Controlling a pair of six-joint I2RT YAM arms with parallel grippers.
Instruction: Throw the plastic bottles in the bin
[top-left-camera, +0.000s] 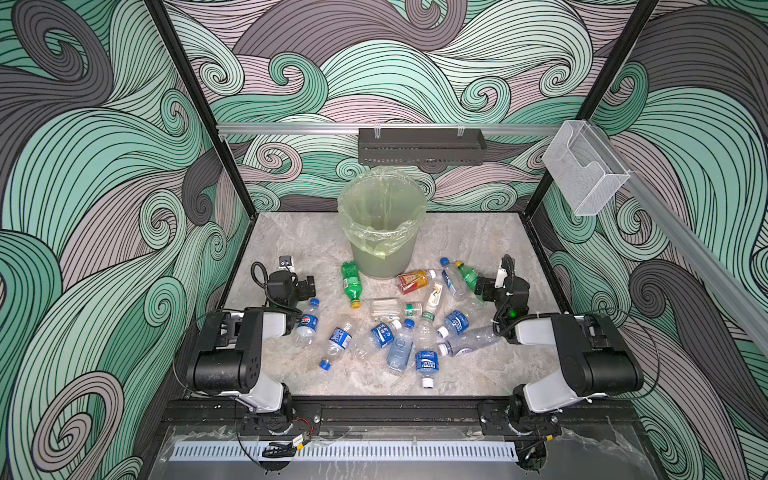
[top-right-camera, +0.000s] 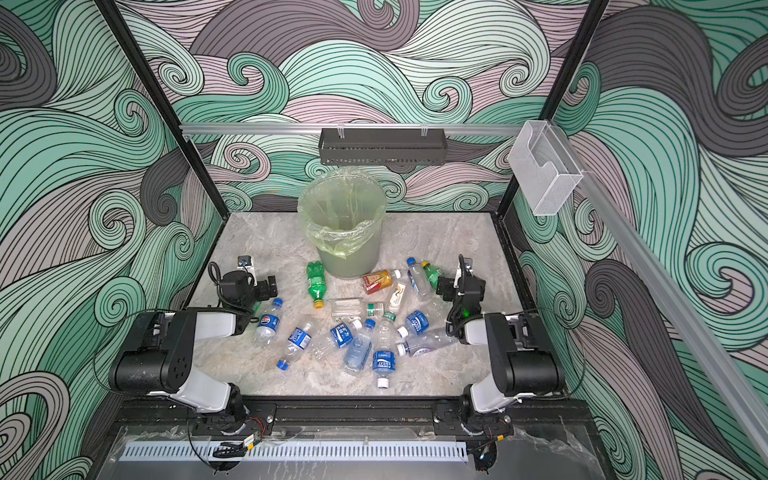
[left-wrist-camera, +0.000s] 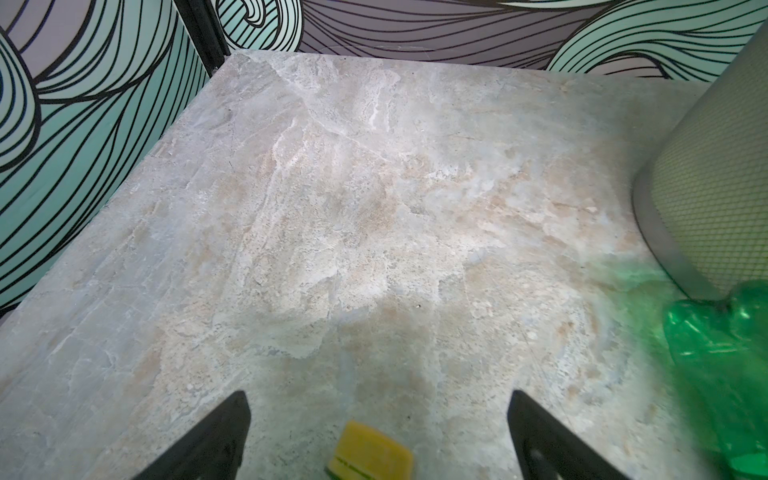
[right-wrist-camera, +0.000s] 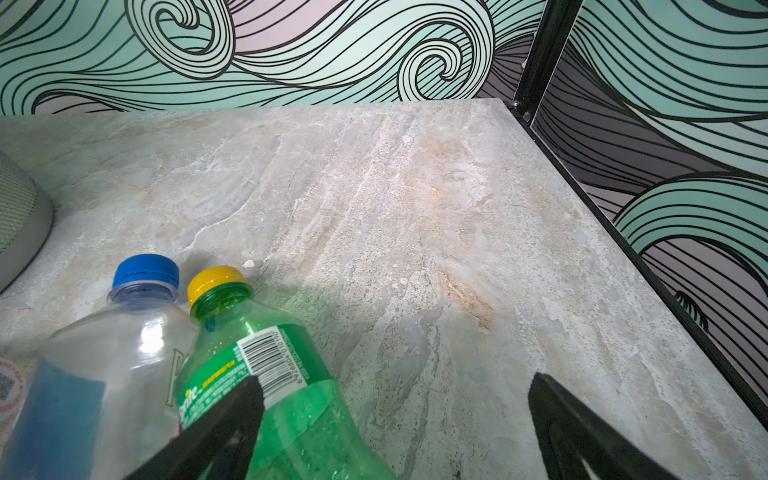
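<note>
While plastic bottles are left scattered, bin apparently empty, first pick is judged pending. Left gripper, right gripper: spread wide, nothing held. Next, green bottle must be straddled, clamped.

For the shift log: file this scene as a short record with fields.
bin: upright, lined with bag, no bottle seen inside
bottles: lying scattered on table before bin
left hand: open, empty, near left green bottle
right hand: open, empty, by right green bottle
</note>
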